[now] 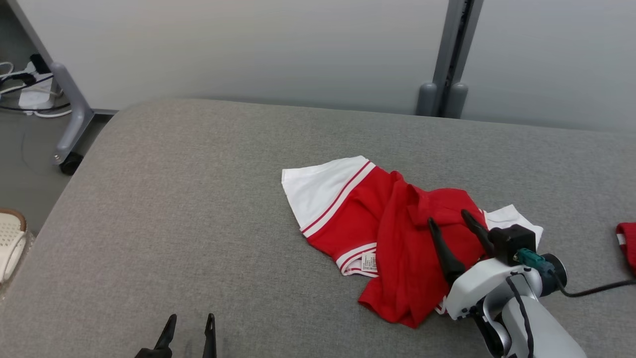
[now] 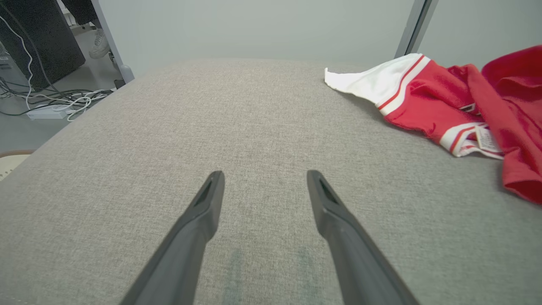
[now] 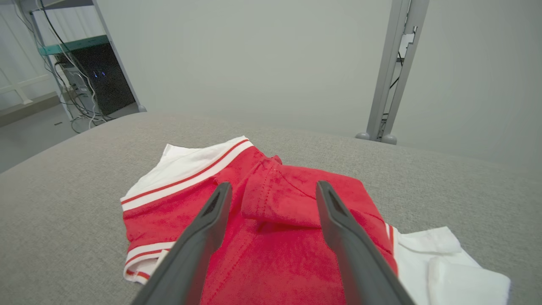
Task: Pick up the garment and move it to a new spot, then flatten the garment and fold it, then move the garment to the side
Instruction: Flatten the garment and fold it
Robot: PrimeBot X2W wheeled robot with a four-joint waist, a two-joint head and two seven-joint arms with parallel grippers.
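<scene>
Head view: the crumpled red-and-white garment [image 1: 392,233] lies right of centre on the grey worktop [image 1: 198,199], with the right gripper [image 1: 448,217] over it, jaws apart and empty. Left wrist view: the left gripper [image 2: 265,173] is over bare worktop, jaws wide and holding nothing. Right wrist view: the garment lies beneath the parted fingers [image 3: 203,228].

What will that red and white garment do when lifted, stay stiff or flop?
Probably flop: the garment lies crumpled in soft folds. It looks thin and light, so it would likely drape limply from the open right gripper over it.

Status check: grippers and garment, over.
Left gripper open over grey upholstered surface. Right gripper open over crumpled red-and-white garment, no grip. Another red cloth at right, apart.
</scene>
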